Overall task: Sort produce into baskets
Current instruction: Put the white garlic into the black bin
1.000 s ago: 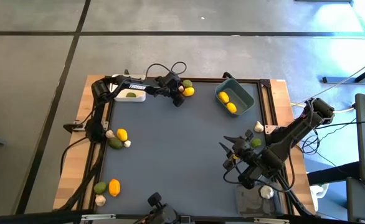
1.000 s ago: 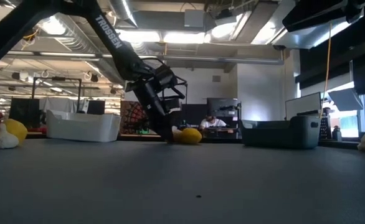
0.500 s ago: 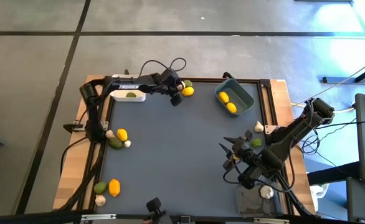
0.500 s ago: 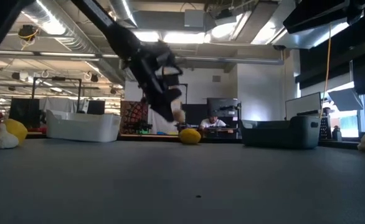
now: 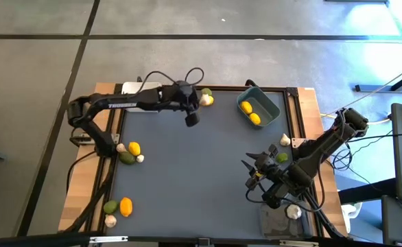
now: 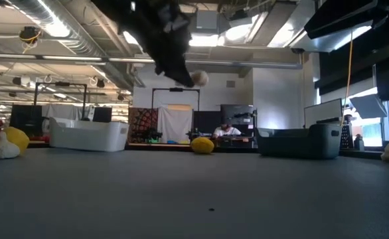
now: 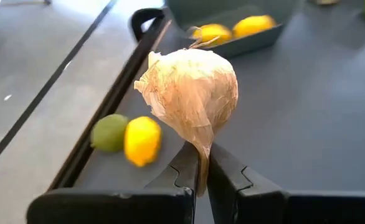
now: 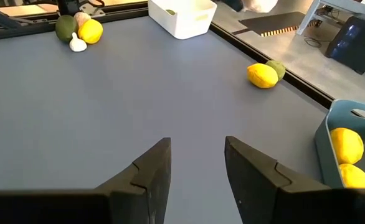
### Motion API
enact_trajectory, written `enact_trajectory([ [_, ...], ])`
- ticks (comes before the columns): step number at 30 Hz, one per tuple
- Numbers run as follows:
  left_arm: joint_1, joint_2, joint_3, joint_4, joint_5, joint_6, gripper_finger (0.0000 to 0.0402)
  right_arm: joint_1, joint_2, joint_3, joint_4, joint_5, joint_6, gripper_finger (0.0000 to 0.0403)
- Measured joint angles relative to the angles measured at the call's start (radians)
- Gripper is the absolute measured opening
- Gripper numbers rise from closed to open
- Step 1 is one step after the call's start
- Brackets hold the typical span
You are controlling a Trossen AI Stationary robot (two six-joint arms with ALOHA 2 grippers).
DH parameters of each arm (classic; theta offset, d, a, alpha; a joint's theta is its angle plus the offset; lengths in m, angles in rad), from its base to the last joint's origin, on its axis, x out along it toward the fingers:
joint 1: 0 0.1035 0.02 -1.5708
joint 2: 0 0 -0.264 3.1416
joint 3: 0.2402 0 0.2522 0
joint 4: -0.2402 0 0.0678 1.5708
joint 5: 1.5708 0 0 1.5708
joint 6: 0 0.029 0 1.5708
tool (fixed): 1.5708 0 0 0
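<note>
My left gripper (image 5: 199,103) is shut on a whitish garlic bulb (image 7: 192,90), high above the table's far edge; the bulb also shows in the low view (image 6: 200,78). Below it a lemon (image 7: 142,140) and a green fruit (image 7: 109,132) lie on the mat. The blue-grey basket (image 5: 268,103) holds two lemons. The white basket (image 8: 182,15) stands at the far left, half hidden by the left arm in the high view. The clear basket (image 5: 275,221) at the near right holds one garlic bulb (image 5: 293,212). My right gripper (image 8: 197,162) is open and empty over the mat's right side. My left gripper pinches the bulb's narrow papery end (image 7: 201,163) between its two fingertips. The bulb's round body stands out beyond the fingertips. In the low view the fingers slant downward and the bulb is lifted well clear of the table.
Loose produce lies on the mat: a lemon (image 5: 134,148), a green fruit (image 5: 127,158) and garlic (image 5: 140,158) at the left edge, a green fruit (image 5: 110,206), lemon (image 5: 125,206) and garlic (image 5: 110,220) near left, garlic (image 5: 284,139) and a green fruit (image 5: 282,157) at the right.
My left gripper has gone up from the mat beside the lemon at the far edge, carrying the garlic bulb, which is now lifted clear. The arm's elbow has swung toward the table's left. The lemon and green fruit have stayed put.
</note>
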Motion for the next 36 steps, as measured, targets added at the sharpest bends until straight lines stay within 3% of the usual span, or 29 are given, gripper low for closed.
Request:
enact_trajectory([
  [10, -0.19, -0.054, -0.015, 0.001, 0.0, 0.004, 0.0017, -0.007, 0.0, 0.0, 0.047, 0.027, -0.007, 0.0161],
  [14, -0.252, -0.055, -0.015, 0.001, 0.0, 0.005, 0.0017, -0.013, 0.0, 0.0, 0.073, 0.022, -0.011, 0.0197],
  [19, -0.314, -0.055, -0.015, 0.028, 0.0, 0.005, 0.0017, -0.048, 0.0, 0.0, 0.144, 0.026, -0.063, 0.027],
  [25, -0.376, -0.055, -0.015, 0.055, 0.0, 0.023, 0.0017, -0.11, 0.03, 0.0, 0.319, -0.008, -0.316, 0.0313],
  [30, -0.41, -0.043, -0.016, 0.056, 0.0, 0.031, 0.0017, -0.158, 0.069, 0.0, 0.472, -0.09, -0.515, 0.0308],
  [36, -0.444, -0.029, -0.016, 0.062, 0.0, 0.03, 0.0017, -0.206, 0.091, 0.0, 0.577, -0.108, -0.636, 0.0292],
])
